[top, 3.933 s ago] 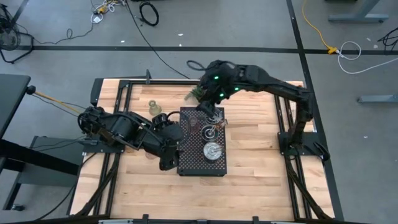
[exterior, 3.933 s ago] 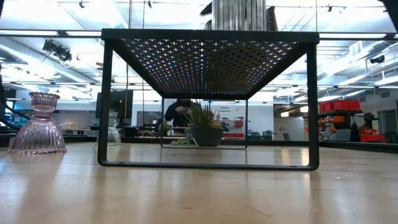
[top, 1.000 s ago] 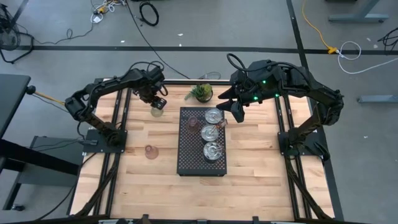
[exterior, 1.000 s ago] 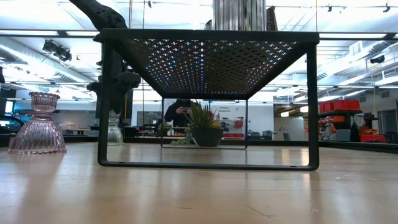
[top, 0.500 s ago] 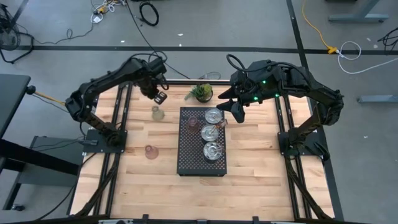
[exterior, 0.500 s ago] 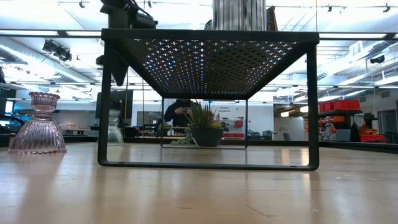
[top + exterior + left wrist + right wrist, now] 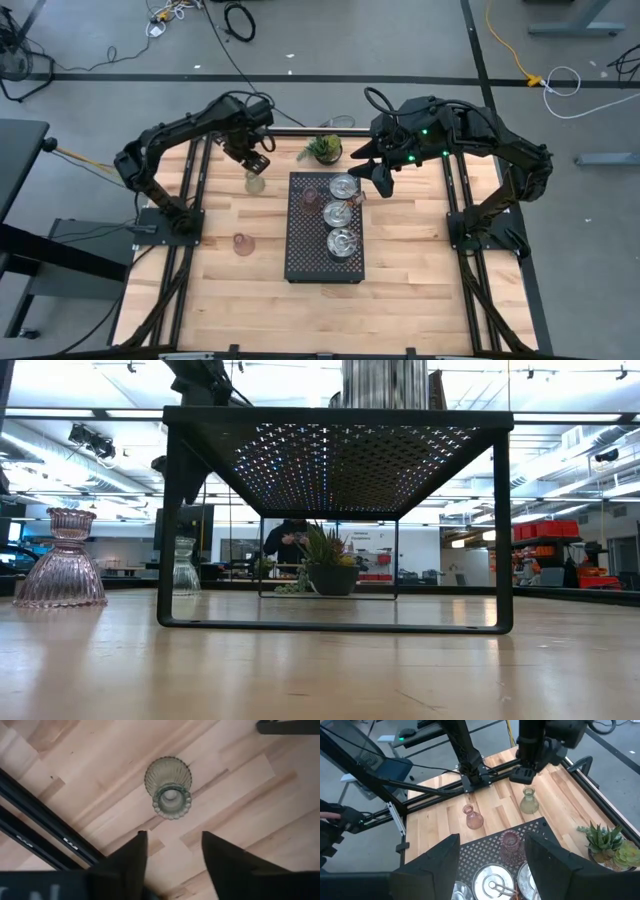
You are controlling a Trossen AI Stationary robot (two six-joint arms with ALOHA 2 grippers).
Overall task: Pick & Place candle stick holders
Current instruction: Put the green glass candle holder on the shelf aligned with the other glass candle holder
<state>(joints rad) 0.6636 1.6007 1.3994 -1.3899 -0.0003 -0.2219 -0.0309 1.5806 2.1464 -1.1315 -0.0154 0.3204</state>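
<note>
Since half a second ago: left hand (image 7: 256, 160) shifted slightly nearer the greenish glass holder (image 7: 255, 182), now hanging directly above it without contact; fingers (image 7: 131, 860) seen parted in the left wrist view, nothing between them. Greenish glass holder upright on the tabletop (image 7: 410, 260), near the far edge, just left of the black perforated tray (image 7: 305, 255); also seen at (image 7: 168, 787) and (image 7: 528, 801).

Unchanged from the earlier frames: right hand (image 7: 378, 178) parked above the tabletop just right of the tray's far end, close to the potted plant (image 7: 324, 149); fingers (image 7: 440, 857) apart, gripping nothing.

On the tray, in a row along its right half: three silver metal holders, far (image 7: 343, 187), middle (image 7: 337, 212), near (image 7: 342, 242). One pink glass holder (image 7: 310, 196) upright at the tray's far left corner, beside the far silver one.

Off the tray: second pink glass holder (image 7: 240, 244) upright on the tabletop, left of the tray and well apart from the greenish one; prominent at the left of the low view (image 7: 60, 560).

Person's hand (image 7: 337, 815) visible beyond the tabletop in the right wrist view.
</note>
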